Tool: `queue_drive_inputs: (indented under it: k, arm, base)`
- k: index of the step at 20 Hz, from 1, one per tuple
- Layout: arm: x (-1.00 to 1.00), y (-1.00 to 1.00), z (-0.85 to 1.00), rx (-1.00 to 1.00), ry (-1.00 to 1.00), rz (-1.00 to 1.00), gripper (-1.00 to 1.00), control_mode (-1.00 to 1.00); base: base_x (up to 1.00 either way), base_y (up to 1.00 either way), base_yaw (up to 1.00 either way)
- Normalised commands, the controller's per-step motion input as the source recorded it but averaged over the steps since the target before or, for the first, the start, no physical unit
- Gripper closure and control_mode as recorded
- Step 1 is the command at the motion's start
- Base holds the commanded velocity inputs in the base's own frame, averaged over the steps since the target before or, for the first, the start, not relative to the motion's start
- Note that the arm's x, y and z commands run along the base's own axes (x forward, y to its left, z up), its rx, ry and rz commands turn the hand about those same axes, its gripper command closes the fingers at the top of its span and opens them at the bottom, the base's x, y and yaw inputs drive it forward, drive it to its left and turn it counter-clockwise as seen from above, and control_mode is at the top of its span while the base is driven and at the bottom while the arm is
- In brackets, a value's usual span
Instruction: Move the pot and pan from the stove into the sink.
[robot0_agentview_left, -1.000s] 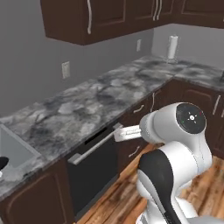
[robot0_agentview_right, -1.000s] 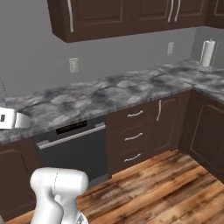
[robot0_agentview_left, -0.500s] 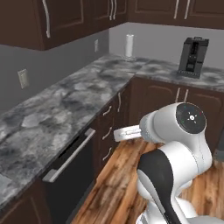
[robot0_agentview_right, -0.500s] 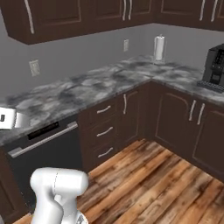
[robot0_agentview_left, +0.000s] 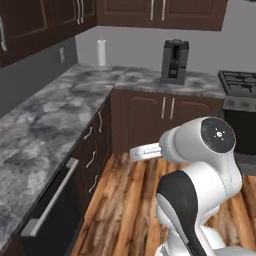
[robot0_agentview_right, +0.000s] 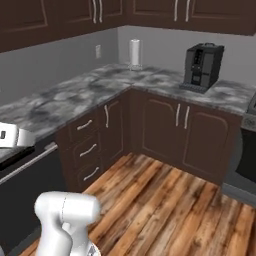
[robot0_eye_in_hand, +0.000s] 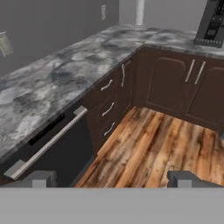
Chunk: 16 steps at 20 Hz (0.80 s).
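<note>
The stove (robot0_agentview_left: 239, 81), a grey cooktop with black grates, shows at the far right edge of the left base view, past the counter's corner. No cookware is visible on the part of it that shows. The pot, the pan and the sink are out of view. My gripper (robot0_eye_in_hand: 113, 178) is open with nothing between its fingertips (robot0_eye_in_hand: 41, 178), and it looks over the wood floor at the corner cabinets. My white hand (robot0_agentview_left: 144, 152) is held out in front of the arm, well short of the stove.
A grey marble counter (robot0_agentview_left: 45, 125) runs along the left and turns at the corner. On it stand a black coffee machine (robot0_agentview_left: 175, 61) and a white paper towel roll (robot0_agentview_left: 101, 52). A dishwasher front (robot0_eye_in_hand: 48, 144) sits low on the left. Wood floor (robot0_agentview_right: 170, 200) lies open ahead.
The whole picture has swung: the base has turned right along the counter. The sink has slid out on the left; the corner, coffee machine and stove have come in. The arm's pose is unchanged.
</note>
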Motion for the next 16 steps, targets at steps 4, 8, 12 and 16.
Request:
queue_drive_inputs:
  k: [4,8,12,16]
  arm:
    - [0.00,0.00,0.00,0.00,0.00,0.00,-1.00,1.00]
    - [0.00,0.00,0.00,0.00,0.00,0.00,-1.00,1.00]
    - [0.00,0.00,0.00,0.00,0.00,0.00,-1.00,1.00]
    - [0.00,0.00,0.00,0.00,0.00,0.00,-1.00,1.00]
  base:
    - [0.00,-0.19,-0.39]
    - [0.00,-0.19,-0.39]
    - [0.00,-0.23,-0.38]
    - [-0.01,-0.29,-0.35]
